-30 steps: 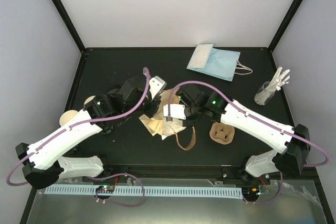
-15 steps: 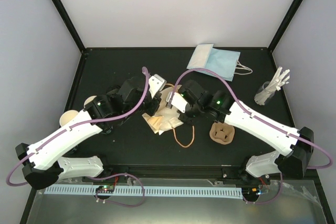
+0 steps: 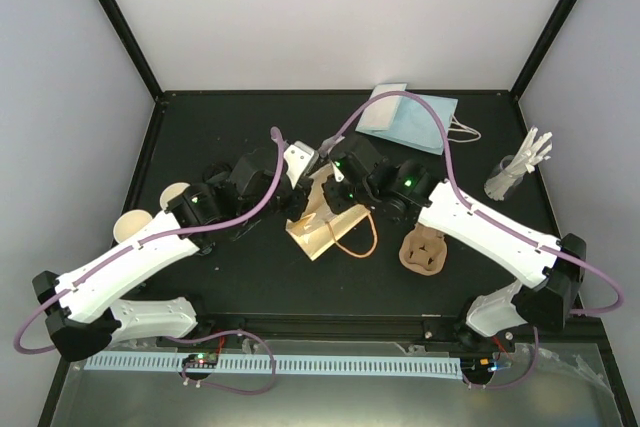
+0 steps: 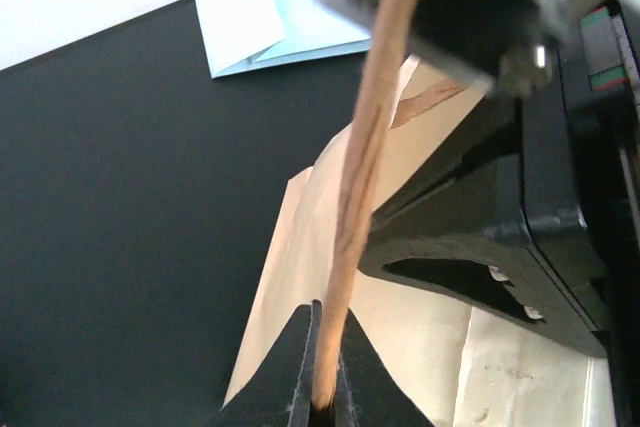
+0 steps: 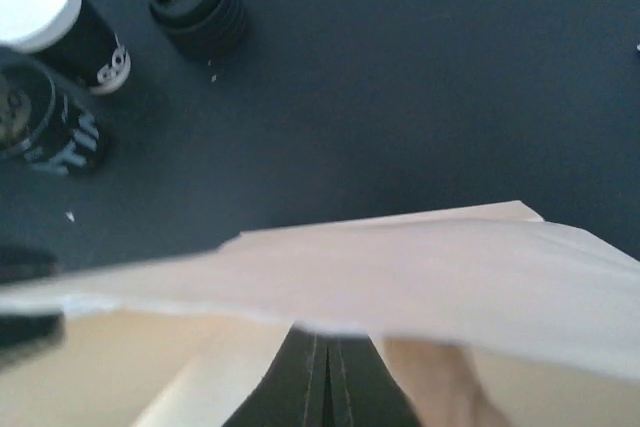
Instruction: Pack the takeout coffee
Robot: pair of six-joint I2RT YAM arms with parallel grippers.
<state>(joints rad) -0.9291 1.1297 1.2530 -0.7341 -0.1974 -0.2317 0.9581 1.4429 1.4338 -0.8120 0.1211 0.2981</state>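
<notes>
Both arms meet mid worktop (image 3: 200,127) at the tan paper bag (image 3: 322,232), which is lifted and held by the left one

Left pincer (image 4: 322,387): clenched on a tan strip of the bag (image 4: 365,147) seen edge-on; can't tell which part of the bag it is. The right arm's black wrist sits just beside it, against the bag wall

Right pincer (image 5: 325,387): fingers pressed together, holding nothing, inside the open bag; the pale bag wall fills the lower half of the right wrist view

Coffee cup: in the right wrist view. It's the black lidded thing (image 5: 195,7) standing on the worktop beyond the bag. It looks dark and ribbed all the way down. Next to it are a dark cup with a white lid (image 5: 55,12) and a blurred dark cup with lettering (image 5: 40,132)

Elsewhere:
- blue bags (image 3: 410,117) at the far edge
- brown pulp carrier (image 3: 425,252) just right of the bag, under the right arm
- cutlery holder (image 3: 515,175) far right
- cream cups (image 3: 130,227) far left
</notes>
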